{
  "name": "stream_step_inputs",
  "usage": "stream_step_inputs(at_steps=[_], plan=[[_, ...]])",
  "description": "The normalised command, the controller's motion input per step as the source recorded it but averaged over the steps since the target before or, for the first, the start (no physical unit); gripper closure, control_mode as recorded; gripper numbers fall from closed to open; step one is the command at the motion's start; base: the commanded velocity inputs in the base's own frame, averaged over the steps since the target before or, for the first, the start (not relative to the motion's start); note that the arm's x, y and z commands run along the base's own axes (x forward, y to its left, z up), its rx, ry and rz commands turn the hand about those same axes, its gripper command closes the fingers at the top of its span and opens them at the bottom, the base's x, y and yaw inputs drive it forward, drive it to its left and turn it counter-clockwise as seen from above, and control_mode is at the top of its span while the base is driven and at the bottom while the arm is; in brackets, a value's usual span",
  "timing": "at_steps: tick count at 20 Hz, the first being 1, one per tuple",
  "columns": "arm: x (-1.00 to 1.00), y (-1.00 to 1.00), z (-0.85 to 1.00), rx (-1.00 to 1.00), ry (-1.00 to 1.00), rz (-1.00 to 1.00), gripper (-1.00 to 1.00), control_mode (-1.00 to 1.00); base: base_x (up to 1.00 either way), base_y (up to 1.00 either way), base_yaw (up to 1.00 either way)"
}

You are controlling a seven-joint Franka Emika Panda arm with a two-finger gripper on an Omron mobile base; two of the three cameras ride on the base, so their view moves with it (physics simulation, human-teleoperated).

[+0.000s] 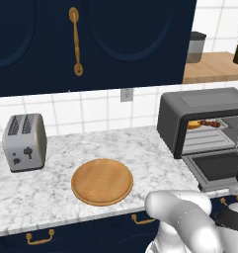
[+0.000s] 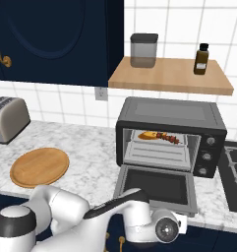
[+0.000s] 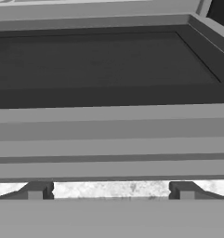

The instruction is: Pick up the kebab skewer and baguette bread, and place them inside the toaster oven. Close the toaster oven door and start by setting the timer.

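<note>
The toaster oven [image 1: 204,106] [image 2: 169,115] stands on the counter with its door [image 1: 221,168] [image 2: 157,184] [image 3: 108,60] dropped flat open. On the wire rack inside lie the kebab skewer [image 1: 212,123] [image 2: 168,138] and, to its left, the baguette bread [image 1: 193,124] [image 2: 145,135]. My arm reaches low in front of the open door. In the hand view my gripper [image 3: 111,190] faces the door's front edge. It is open: the fingertips [image 3: 36,190] stand wide apart with nothing between them.
A round wooden board [image 1: 102,181] [image 2: 40,167] lies on the marble counter left of the oven, and a silver toaster [image 1: 25,142] [image 2: 7,118] stands further left. A shelf above the oven carries a jar [image 2: 143,49] and a bottle [image 2: 201,59]. A stove [image 2: 235,172] is at the right.
</note>
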Motion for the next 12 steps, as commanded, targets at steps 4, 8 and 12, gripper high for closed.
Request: stream_step_inputs(at_steps=[4, 8, 12], plan=[[0.04, 0.03, 0.00, 0.00, 0.00, 0.00, -1.00, -1.00, 0.00, 0.00, 0.00], [0.25, 0.01, 0.04, 0.00, 0.00, 0.00, -1.00, -1.00, 0.00, 0.00, 0.00], [0.29, 0.01, 0.19, 0.00, 0.00, 0.00, -1.00, -1.00, 0.00, 0.00, 0.00]])
